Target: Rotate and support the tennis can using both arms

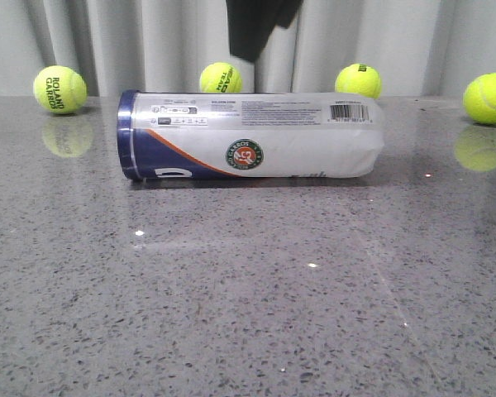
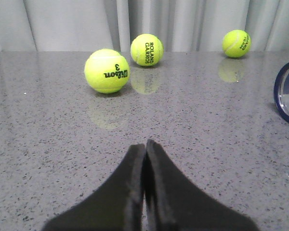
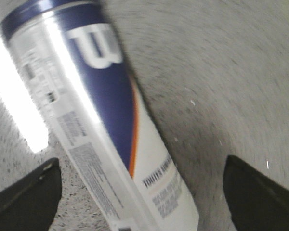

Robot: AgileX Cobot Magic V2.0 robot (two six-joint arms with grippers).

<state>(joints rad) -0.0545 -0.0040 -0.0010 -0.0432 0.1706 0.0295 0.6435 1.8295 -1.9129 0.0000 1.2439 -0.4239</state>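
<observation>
The tennis can point(image 1: 256, 136) lies on its side on the grey stone table, with its navy rim to the left and its round logo facing me. A black arm part point(image 1: 258, 26) hangs above it at the top of the front view. In the right wrist view the can point(image 3: 111, 130) runs slantwise between the wide-open fingers of my right gripper point(image 3: 140, 163), which hovers above it without touching; the view is blurred. My left gripper point(image 2: 145, 144) is shut and empty, low over the table. The can's navy rim point(image 2: 285, 94) shows at the edge of the left wrist view.
Several yellow-green tennis balls stand along the back by the grey curtain: far left point(image 1: 59, 89), behind the can point(image 1: 221, 78), right of it point(image 1: 358, 81) and far right point(image 1: 488, 98). The left wrist view shows three balls point(image 2: 106, 70), point(image 2: 146, 49), point(image 2: 236, 43).
</observation>
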